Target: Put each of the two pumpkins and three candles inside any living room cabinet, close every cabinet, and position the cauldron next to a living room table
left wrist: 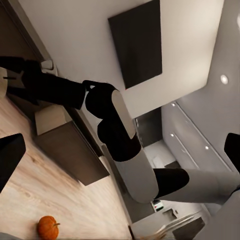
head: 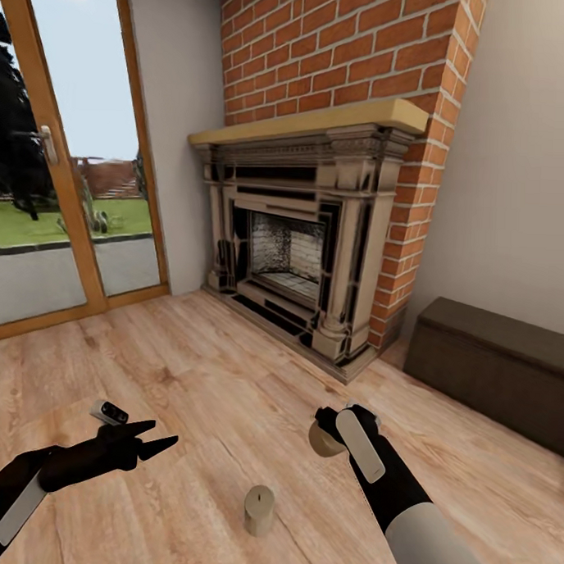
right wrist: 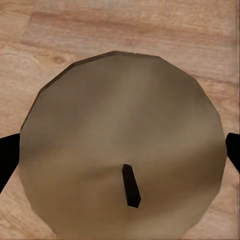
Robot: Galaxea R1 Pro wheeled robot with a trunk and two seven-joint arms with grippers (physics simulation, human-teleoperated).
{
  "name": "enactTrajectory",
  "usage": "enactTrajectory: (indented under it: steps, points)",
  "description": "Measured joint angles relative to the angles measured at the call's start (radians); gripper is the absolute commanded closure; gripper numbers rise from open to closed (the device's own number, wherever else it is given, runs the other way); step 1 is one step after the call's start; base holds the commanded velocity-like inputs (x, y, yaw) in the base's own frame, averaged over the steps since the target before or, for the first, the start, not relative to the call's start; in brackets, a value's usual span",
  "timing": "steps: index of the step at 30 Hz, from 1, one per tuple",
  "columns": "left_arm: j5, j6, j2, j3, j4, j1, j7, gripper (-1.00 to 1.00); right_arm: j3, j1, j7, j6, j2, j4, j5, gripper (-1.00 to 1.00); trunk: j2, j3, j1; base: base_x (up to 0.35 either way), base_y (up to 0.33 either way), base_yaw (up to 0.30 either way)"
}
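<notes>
The held candle (head: 324, 440) sits between the fingers of the right gripper (head: 329, 432), which is clenched on it above the wooden floor (head: 212, 377); in the right wrist view the candle's flat beige top (right wrist: 120, 145) faces the camera, with its short dark wick (right wrist: 131, 186) off centre and a black fingertip (right wrist: 7, 155) at each side of the rim. A second candle (head: 259, 509) stands upright on the floor, near the right gripper on the side toward the robot and apart from it, roughly midway between the two arms. It is a stubby grey-beige cylinder with a tiny wick. The left gripper (head: 152, 439) hangs well to the left of the held candle, its two pointed fingers spread with nothing between them. Bare planks lie all round both grippers (plenty of open floor ahead). Beyond the right gripper stands the brick fireplace (head: 304, 242) with its pale mantel; further right of it, along the grey wall, is the low dark cabinet (head: 492, 365), a drawer of it standing open. Far left of the left gripper is a glass door (head: 48, 181) in a wooden frame. In the left wrist view one small orange pumpkin (left wrist: 47, 227) with a dark stem rests on the floor, apart from the cabinet (left wrist: 70, 150).
</notes>
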Motion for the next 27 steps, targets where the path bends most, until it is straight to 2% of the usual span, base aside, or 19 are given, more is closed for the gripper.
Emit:
enactTrajectory:
  steps: [10,12,15,17,20,23,25,27]
  points:
    - [-0.010,-0.001,0.001,0.001,0.000,0.000,0.011,-1.00,0.000,0.000,0.001,0.003,-0.001,-0.001,0.002,1.00,0.000,-0.001,0.000,0.156,-0.180,-0.290]
    - [-0.031,-0.002,0.001,0.003,0.000,0.000,0.014,-1.00,0.000,0.000,-0.001,0.004,-0.001,-0.001,0.002,1.00,0.000,-0.001,0.000,0.113,-0.172,-0.280]
    - [-0.102,-0.004,0.000,0.011,0.000,0.000,0.016,-1.00,0.000,0.000,-0.002,0.009,-0.001,-0.002,0.002,1.00,0.000,-0.003,0.000,0.032,-0.048,-0.278]
    - [-0.126,-0.005,0.000,0.021,0.000,0.000,0.026,-1.00,0.000,0.000,-0.003,0.012,-0.001,-0.003,0.002,1.00,0.000,-0.004,0.000,0.008,-0.013,-0.277]
    - [-0.160,-0.004,0.000,0.057,-0.004,0.000,0.132,-1.00,0.000,0.000,-0.003,0.015,-0.001,-0.004,0.002,1.00,0.000,-0.005,0.000,0.002,-0.004,-0.276]
    - [-0.170,0.002,-0.002,0.118,-0.012,0.000,0.304,-1.00,0.000,0.000,-0.005,0.016,-0.001,-0.005,0.004,1.00,0.000,-0.007,0.000,0.001,-0.001,-0.183]
    - [-0.171,0.004,-0.006,0.136,-0.016,0.000,0.391,-1.00,0.001,0.000,-0.007,0.016,-0.001,-0.009,0.010,1.00,0.000,-0.007,0.000,0.000,0.000,-0.054]
    - [-0.170,0.006,-0.012,0.144,-0.052,0.000,0.506,-1.00,0.002,0.000,-0.009,0.016,-0.001,-0.015,0.017,1.00,0.000,-0.007,0.000,0.000,0.000,-0.019]
